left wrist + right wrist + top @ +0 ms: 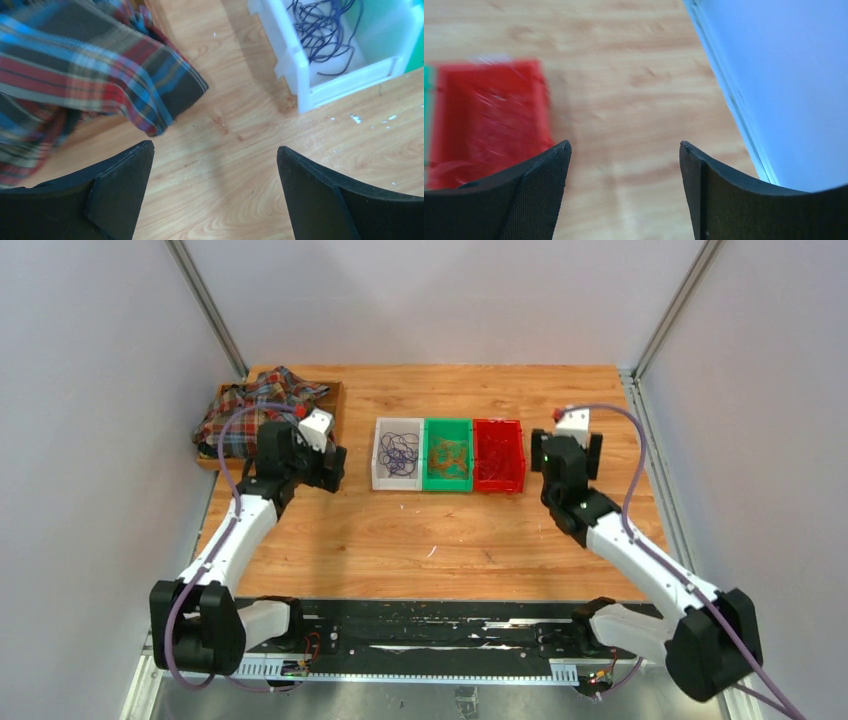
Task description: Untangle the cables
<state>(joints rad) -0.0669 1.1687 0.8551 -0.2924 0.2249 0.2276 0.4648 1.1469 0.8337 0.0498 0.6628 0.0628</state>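
The cables lie sorted in three small bins at the table's middle. Purple cables (pixel 399 453) fill the white bin (pixel 379 468), orange-brown cables (pixel 449 457) the green bin (pixel 432 482), red cables (pixel 495 462) the red bin (pixel 516 455). The purple cables (pixel 320 30) and white bin (pixel 345 80) also show at the upper right of the left wrist view. My left gripper (pixel 215 150) hovers open over bare wood, left of the white bin. Right of the red bin (pixel 484 115), my right gripper (pixel 624 146) is open with nothing between its fingers.
A plaid cloth (pixel 255 405) lies heaped in a wooden tray (pixel 334 400) at the back left, close to my left gripper; the cloth (pixel 85 65) fills the upper left of the left wrist view. The enclosure wall (pixel 784 75) stands just right of my right gripper.
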